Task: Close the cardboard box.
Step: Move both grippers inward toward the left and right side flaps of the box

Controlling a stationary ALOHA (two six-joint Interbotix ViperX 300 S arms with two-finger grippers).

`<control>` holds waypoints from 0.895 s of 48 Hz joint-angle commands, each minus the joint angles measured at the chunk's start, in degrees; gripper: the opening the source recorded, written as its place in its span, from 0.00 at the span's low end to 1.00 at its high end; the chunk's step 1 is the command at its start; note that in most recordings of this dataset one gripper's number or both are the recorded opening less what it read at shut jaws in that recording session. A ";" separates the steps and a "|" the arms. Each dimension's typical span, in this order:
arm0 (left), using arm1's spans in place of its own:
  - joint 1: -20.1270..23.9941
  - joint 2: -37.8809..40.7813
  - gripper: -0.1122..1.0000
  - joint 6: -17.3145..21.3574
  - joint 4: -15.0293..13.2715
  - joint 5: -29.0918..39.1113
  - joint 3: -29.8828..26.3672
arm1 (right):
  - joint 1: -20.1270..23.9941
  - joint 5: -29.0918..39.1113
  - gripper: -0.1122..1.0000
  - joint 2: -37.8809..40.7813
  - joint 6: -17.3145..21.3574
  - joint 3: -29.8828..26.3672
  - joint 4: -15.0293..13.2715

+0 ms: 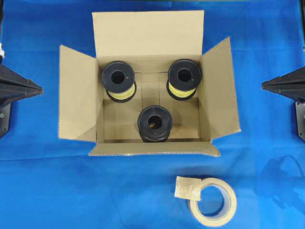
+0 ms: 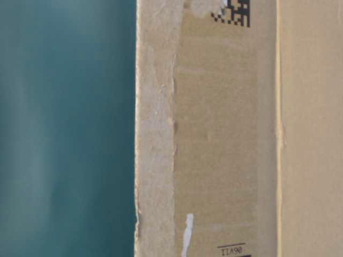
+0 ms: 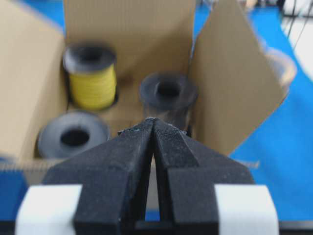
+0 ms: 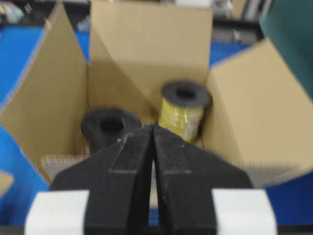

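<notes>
Two arms were moving at the table's edges: the left gripper (image 3: 154,121) was clenched on nothing, well apart from the cardboard box (image 1: 76,100). That box stood mid-table on the blue cloth (image 1: 38,191), flaps spread, three spools (image 1: 155,123) inside. The right gripper (image 4: 153,127) was likewise pinched together and empty.

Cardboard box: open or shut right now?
Open. In the overhead view the cardboard box has all four flaps spread outward, and the three spools inside are in plain sight.
</notes>
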 commanded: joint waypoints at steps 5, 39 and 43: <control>1.23 0.79 0.10 -0.44 -0.18 4.92 1.23 | -0.79 2.46 0.10 0.35 0.09 1.23 0.35; 1.14 21.09 0.10 -2.02 -0.18 -19.51 8.17 | -0.79 -15.73 0.10 20.30 0.09 8.53 4.75; 1.14 22.68 0.10 -2.02 -0.18 -21.53 8.09 | -0.79 -17.23 0.10 21.71 0.09 8.44 4.83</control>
